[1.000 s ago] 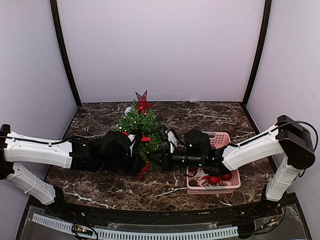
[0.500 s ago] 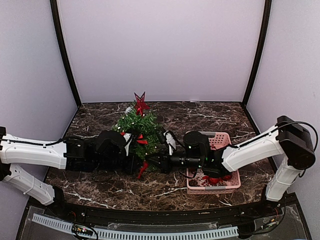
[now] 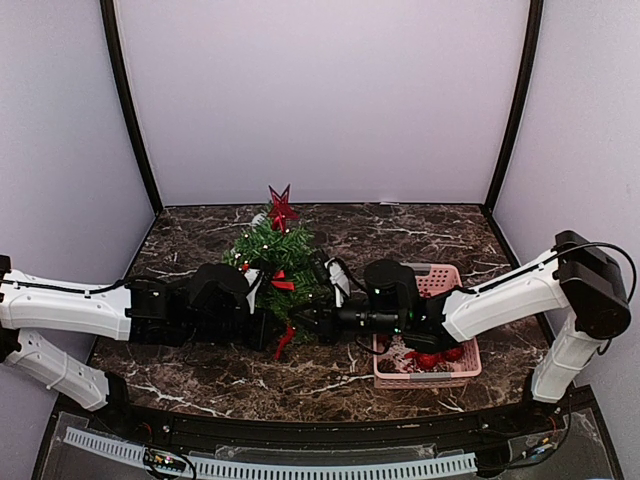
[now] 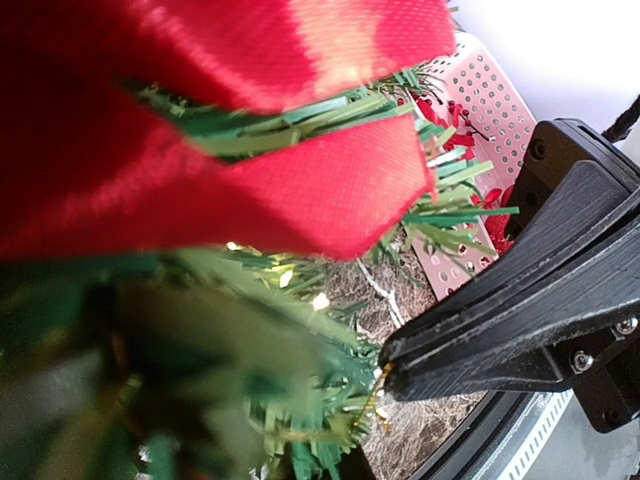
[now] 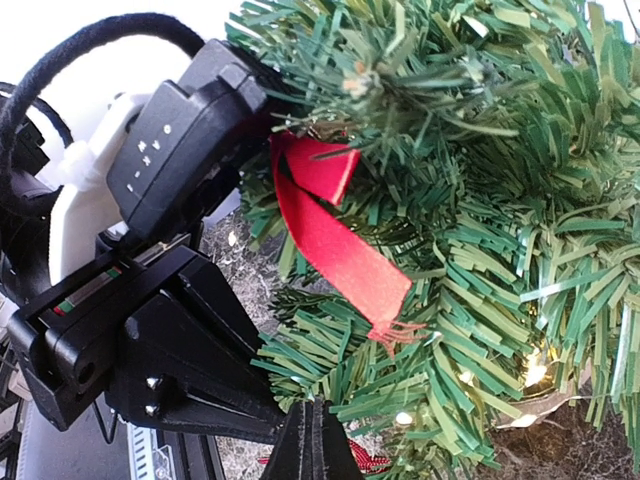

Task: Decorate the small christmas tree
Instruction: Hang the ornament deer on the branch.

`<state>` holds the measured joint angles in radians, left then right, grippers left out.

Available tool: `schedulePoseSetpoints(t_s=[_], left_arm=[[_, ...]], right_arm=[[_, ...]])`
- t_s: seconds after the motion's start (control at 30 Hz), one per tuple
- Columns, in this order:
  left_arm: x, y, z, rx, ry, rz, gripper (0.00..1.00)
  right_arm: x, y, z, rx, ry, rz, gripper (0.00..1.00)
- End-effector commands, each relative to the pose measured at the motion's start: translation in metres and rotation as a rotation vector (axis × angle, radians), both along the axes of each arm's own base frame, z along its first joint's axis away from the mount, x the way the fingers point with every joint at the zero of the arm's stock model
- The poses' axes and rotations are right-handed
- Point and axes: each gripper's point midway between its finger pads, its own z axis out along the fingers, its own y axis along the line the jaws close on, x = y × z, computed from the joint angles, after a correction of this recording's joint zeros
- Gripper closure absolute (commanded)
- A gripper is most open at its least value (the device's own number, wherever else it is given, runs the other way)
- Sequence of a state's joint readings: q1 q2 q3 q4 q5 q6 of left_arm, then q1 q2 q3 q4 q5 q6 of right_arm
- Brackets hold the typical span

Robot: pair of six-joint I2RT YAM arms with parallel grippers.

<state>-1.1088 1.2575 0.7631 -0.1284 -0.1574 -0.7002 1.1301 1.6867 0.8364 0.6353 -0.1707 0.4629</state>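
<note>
Both pincers, left gripper (image 3: 270, 324) and right gripper (image 5: 311, 432), are closed to narrow points among the low branches of the tree (image 3: 280, 250). It stands mid-table (image 3: 420, 225), left of the pink basket (image 3: 445, 272). We cannot tell what either holds. Pulling back with needles snagged could topple the tree or strip the red ribbon (image 5: 335, 235).

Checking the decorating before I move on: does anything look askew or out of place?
The red ribbon dangles loose from a branch of the tree, its end frayed. Nothing else stands out.
</note>
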Motion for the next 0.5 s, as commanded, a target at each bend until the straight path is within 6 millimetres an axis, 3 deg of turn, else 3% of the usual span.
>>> schedulePoseSetpoints(t_s=[0.0, 0.23, 0.47], left_arm=[[0.0005, 0.0005, 0.0, -0.017, 0.002, 0.007, 0.98], [-0.0005, 0.0004, -0.0036, -0.014, 0.012, 0.007, 1.0], [-0.0018, 0.0036, -0.009, -0.011, 0.03, 0.02, 1.0]], right_arm=[[0.0006, 0.0073, 0.0095, 0.028, -0.014, -0.004, 0.98], [-0.0011, 0.0056, 0.0139, 0.051, -0.009, 0.0, 0.81], [-0.0022, 0.0043, 0.0183, 0.067, -0.011, 0.001, 0.73]])
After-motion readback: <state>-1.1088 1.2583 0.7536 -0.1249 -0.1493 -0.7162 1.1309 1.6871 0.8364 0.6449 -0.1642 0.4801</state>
